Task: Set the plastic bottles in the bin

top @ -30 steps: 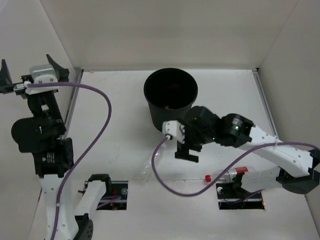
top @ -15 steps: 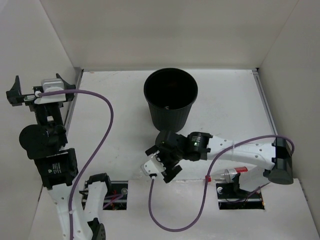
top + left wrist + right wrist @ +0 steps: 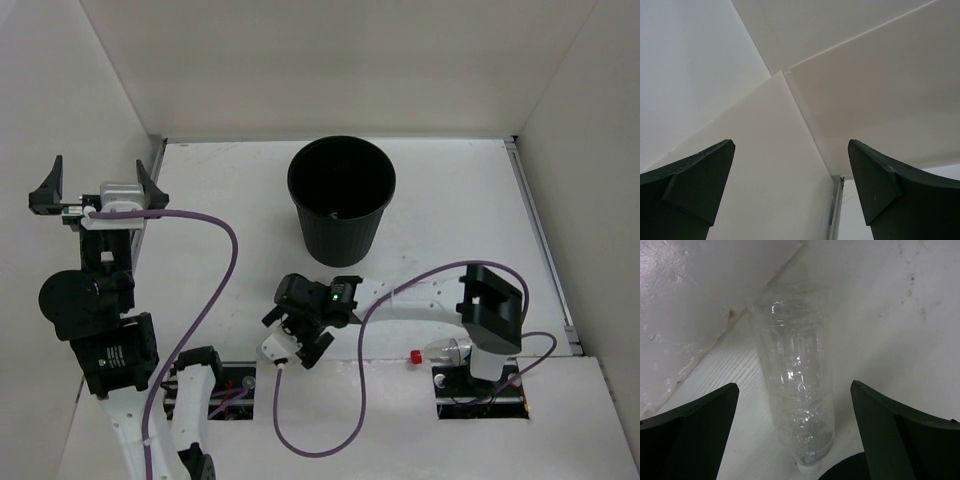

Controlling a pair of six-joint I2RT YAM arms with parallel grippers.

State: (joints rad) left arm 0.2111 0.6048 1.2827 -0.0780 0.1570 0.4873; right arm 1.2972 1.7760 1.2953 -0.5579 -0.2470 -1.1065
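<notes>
A clear plastic bottle (image 3: 795,390) lies on the table, cap end toward the wrist camera, between the spread fingers of my right gripper (image 3: 792,386), which is open and straddles it without gripping. In the top view my right gripper (image 3: 292,335) is low over the table in front of the round black bin (image 3: 340,200) and hides that bottle. The red-capped bottle (image 3: 440,352) lies by the right arm's base. My left gripper (image 3: 98,165) is open and empty, raised at the far left; it (image 3: 790,142) faces the wall corner. The orange bottle is out of view.
White walls enclose the table on three sides. A purple cable (image 3: 300,430) loops from the right wrist over the table's near edge. Another cable (image 3: 215,230) arcs from the left wrist. The right arm's base and elbow (image 3: 490,310) stand at the near right.
My right gripper has swung from beside the bin's front down toward the near left, coming low over the clear bottle. My left gripper has drifted slightly right and nearer, still open.
</notes>
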